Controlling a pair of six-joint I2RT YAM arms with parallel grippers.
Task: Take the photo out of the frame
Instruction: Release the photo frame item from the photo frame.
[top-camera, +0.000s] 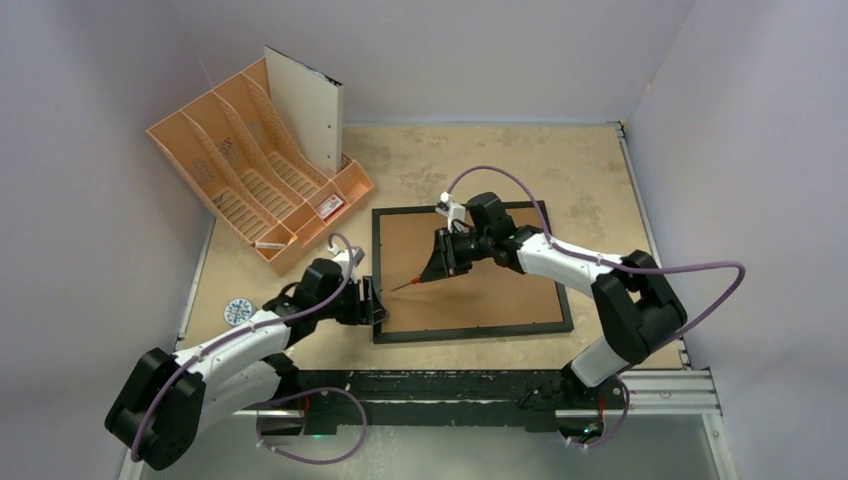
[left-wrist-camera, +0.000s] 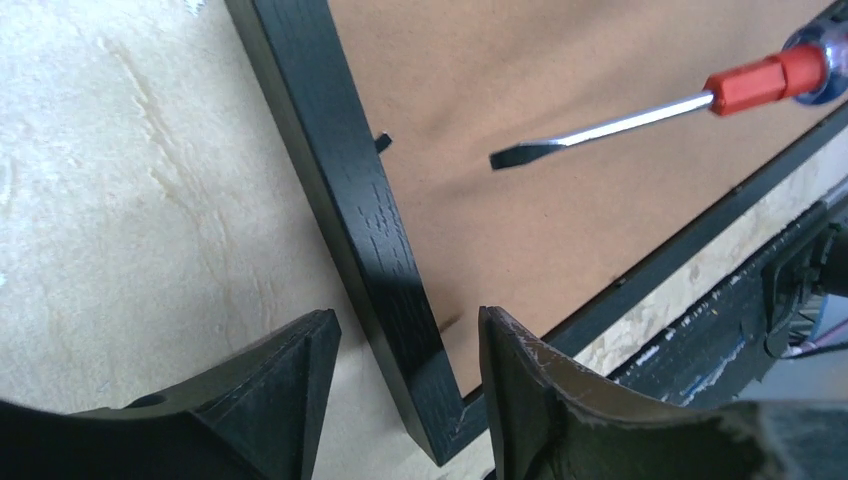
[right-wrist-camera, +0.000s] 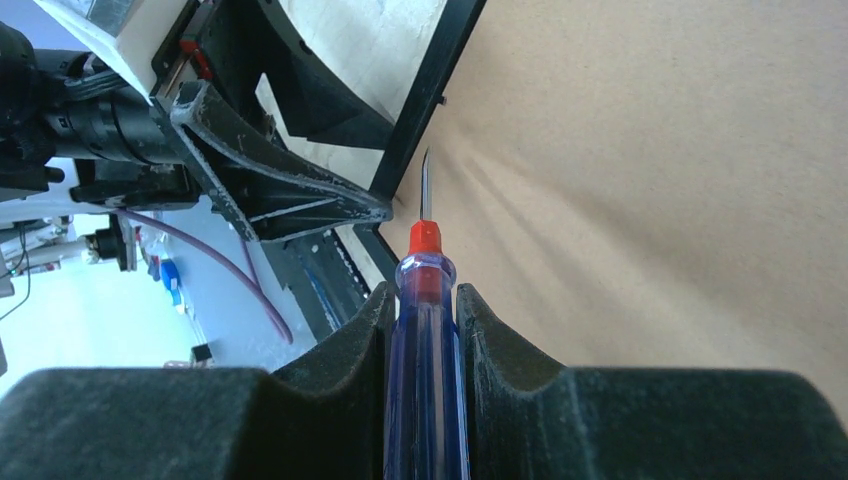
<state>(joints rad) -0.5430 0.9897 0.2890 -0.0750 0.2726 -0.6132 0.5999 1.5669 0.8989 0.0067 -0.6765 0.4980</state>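
From above, the frame (top-camera: 470, 333) lies face down on the table (top-camera: 590, 170), brown backing board (top-camera: 490, 280) up. My left gripper (top-camera: 374, 305) sits at its near-left corner. My right gripper (top-camera: 438, 265) hangs over the board, holding a screwdriver (top-camera: 405, 286) that points toward the left rail.

Through my left wrist camera, my fingers (left-wrist-camera: 270, 400) stand partly open astride the frame's black rail just short of the corner. One is over the table and one over the board, with a gap on each side; they grip nothing. The screwdriver's flat tip hovers above the board, near the rail.

Through my right wrist camera, my fingers (right-wrist-camera: 350, 350) are clamped tight on the screwdriver's blue handle, its blade aimed at the rail's inner edge.
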